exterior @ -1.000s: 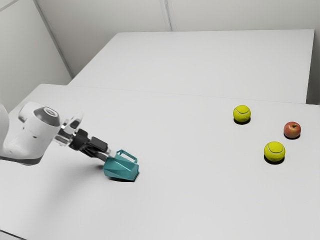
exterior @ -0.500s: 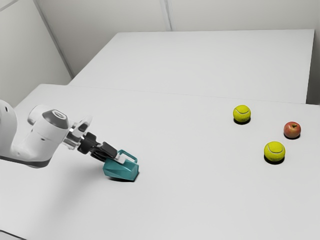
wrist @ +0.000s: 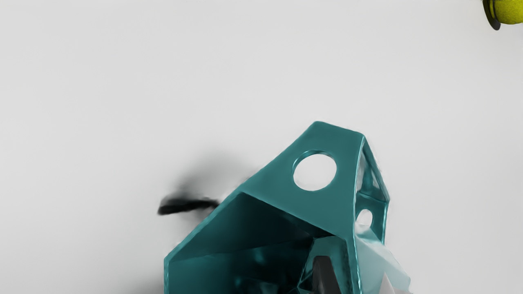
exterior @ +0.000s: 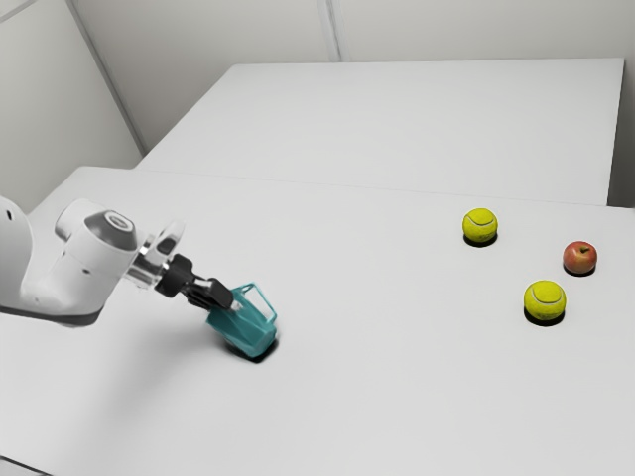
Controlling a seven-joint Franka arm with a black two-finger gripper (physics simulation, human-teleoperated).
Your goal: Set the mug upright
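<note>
Bright, diffuse light; soft grey shadows on the plain white table (exterior: 397, 397); thin glints edge the faceted teal mug (wrist: 341, 200).

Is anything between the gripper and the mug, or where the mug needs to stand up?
Nothing visible is in the way. The gripper holds the tilted mug by its wall; the tennis balls and apple sit well off toward the exterior view's right.

No words, numbers, labels or brand names can be read in either view. The grey, round cap (exterior: 119, 223) on the white arm (exterior: 81, 278) seems to bear a pale ring-shaped mark, perhaps a logo, though it is too small in the exterior view for me to make out any lettering.
</note>
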